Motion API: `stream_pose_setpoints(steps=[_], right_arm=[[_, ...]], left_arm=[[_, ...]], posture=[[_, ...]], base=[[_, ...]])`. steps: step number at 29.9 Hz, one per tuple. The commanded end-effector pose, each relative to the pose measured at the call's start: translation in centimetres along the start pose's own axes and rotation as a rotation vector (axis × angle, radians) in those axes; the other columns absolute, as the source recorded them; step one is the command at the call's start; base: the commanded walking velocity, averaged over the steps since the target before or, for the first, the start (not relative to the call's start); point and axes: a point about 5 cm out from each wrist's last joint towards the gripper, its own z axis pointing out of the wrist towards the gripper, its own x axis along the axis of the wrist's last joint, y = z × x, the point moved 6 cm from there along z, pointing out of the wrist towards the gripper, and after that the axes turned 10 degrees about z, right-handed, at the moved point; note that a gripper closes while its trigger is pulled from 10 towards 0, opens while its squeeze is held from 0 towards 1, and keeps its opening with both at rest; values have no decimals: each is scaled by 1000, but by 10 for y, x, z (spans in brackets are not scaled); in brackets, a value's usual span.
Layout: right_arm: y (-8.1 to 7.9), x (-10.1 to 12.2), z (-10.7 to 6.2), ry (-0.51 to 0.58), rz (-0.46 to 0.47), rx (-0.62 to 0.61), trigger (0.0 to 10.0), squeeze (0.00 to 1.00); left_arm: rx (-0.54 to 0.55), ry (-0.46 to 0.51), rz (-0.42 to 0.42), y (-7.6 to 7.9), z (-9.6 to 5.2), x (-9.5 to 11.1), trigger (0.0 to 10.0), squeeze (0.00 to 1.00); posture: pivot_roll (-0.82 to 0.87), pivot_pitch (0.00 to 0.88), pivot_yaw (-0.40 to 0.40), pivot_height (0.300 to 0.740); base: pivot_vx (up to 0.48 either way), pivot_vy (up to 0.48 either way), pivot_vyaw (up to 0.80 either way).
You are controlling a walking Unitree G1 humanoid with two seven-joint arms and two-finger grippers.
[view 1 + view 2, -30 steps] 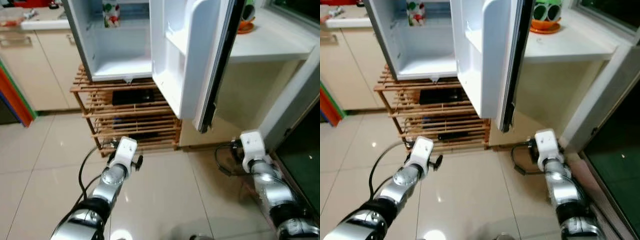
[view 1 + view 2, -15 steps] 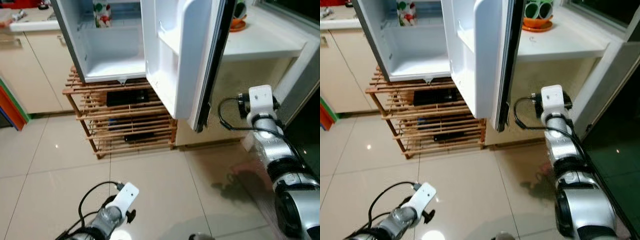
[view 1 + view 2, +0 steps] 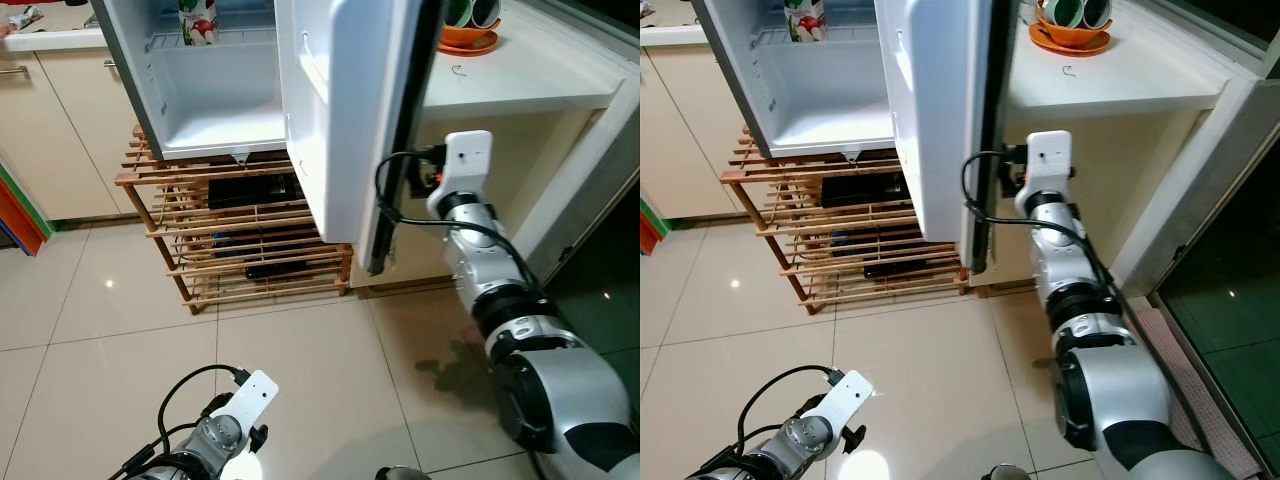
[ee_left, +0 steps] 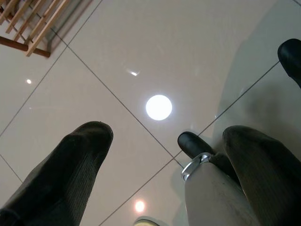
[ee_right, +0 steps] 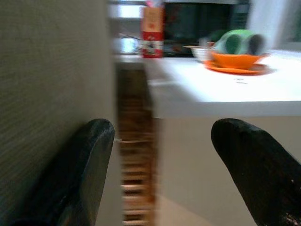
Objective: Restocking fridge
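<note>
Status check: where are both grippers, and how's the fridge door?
Right gripper open, raised at the outer face of the fridge door. Left gripper open, low over the floor. Door stands open; carton inside the fridge.

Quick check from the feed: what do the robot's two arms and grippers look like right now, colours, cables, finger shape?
Both arms are silver metal with dark joint bands. Each wrist carries a white boxy block with a black cable looping off it. The right arm shows a small red spot beside its block. The left gripper and right gripper each have two long black fingers with rounded tips and a finely ribbed surface.
</note>
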Motion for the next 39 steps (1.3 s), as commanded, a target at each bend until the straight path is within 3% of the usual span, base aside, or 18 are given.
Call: stream_pose_setpoints(steps=[1,5,6,8,9,11,14,15,19,20,21,23,26,32,34,35,36,39], right_arm=[[-33,17,3,63,56,128,10000,0],[-102,28,-13,62,233,431,10000,0],[-102,28,-13,62,233,431,10000,0],[-138,37,-34,31,333,630,10000,0],[-146,40,-43,15,373,693,10000,0],[-143,34,-51,-13,377,718,10000,0],[-103,13,-41,-45,320,541,10000,0],[-103,13,-41,-45,320,541,10000,0],[-37,0,-35,-40,211,239,10000,0],[-37,0,-35,-40,211,239,10000,0],[-14,-1,-37,-30,139,137,10000,0],[-2,3,-43,7,22,92,10000,0],[18,0,-55,43,-21,6,10000,0],[46,-29,-80,-16,-77,-116,10000,0],[55,-40,-92,-37,-78,-151,10000,0],[55,-40,-92,-37,-78,-151,10000,0],[58,-45,-99,-47,-89,-164,10000,0],[58,-49,-105,-39,-119,-156,10000,0]], left_arm=[[-3,-1,7,-1,0,1,10000,0],[-4,0,7,-1,0,1,10000,0],[-4,0,7,-1,0,1,10000,0],[-4,0,4,-1,0,2,10000,0],[-4,1,3,-1,0,2,10000,0],[2,9,-1,-2,0,5,10000,0],[15,44,-19,-6,1,14,10000,0],[15,44,-19,-6,1,14,10000,0],[35,84,-63,-13,0,26,10000,0],[35,84,-63,-13,0,26,10000,0],[46,98,-71,-17,0,30,10000,0],[90,142,-91,-27,-1,42,10000,0],[172,250,-172,-51,-7,60,10000,0],[296,484,-336,-99,-27,108,10000,0],[364,632,-363,-121,-46,138,10000,0],[364,632,-363,-121,-46,138,10000,0],[416,769,-375,-137,-67,164,10000,0],[466,962,-422,-156,-100,192,10000,0]], posture=[[-56,0,10,740],[-56,0,8,740],[-56,0,8,740],[-56,0,7,740],[-57,0,7,740],[-57,0,6,740],[-56,0,6,740],[-56,0,6,740],[-59,0,8,740],[-59,0,8,740],[-62,0,10,740],[-61,0,9,740],[-61,0,9,740],[-57,0,12,740],[-59,0,11,740],[-59,0,11,740],[-63,0,12,740],[-59,0,11,740]], base=[[0,0,0],[0,0,0],[0,0,0],[0,0,0],[0,0,0],[0,0,0],[0,0,0],[0,0,0],[0,0,0],[0,0,0],[0,0,0],[0,0,0],[0,0,0],[0,0,0],[0,0,0],[0,0,0],[0,0,0],[0,0,0]])
